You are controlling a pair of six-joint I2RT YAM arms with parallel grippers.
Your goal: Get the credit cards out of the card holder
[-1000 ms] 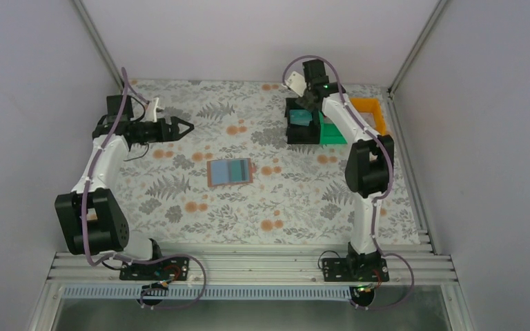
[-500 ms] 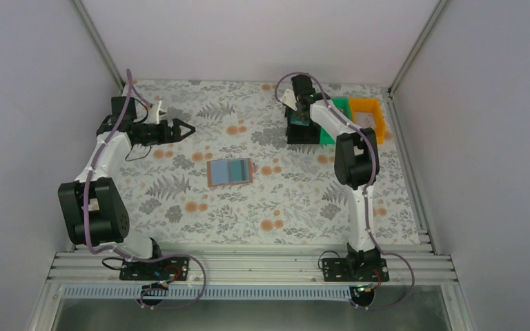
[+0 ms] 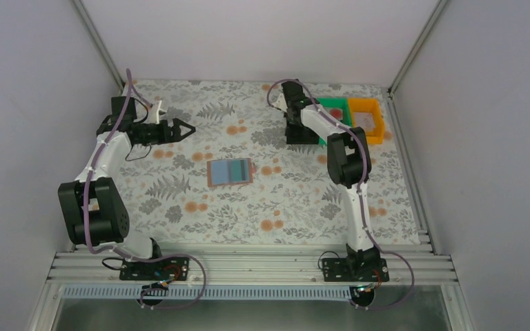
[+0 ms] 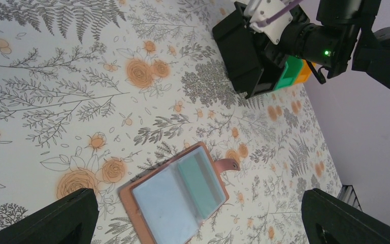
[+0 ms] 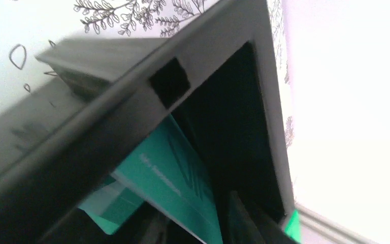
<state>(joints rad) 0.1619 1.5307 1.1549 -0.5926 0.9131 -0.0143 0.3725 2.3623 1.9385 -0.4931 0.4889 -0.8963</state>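
Pose: left arm bent, left gripper [image 3: 186,128] level, far-left of the card holder [image 3: 230,172] — jaws wide apart, nothing in them. The right arm reaches far-right of the card holder, right gripper [image 3: 295,123] pointing down into a black plastic bin [image 3: 303,134]. Its jaws are blurred — partly open, can't tell if they grip or are moving. Teal credit card [image 5: 177,178], thin, glossy, tilted inside that bin. Card holder lies open flat, salmon rim, light-blue pockets.
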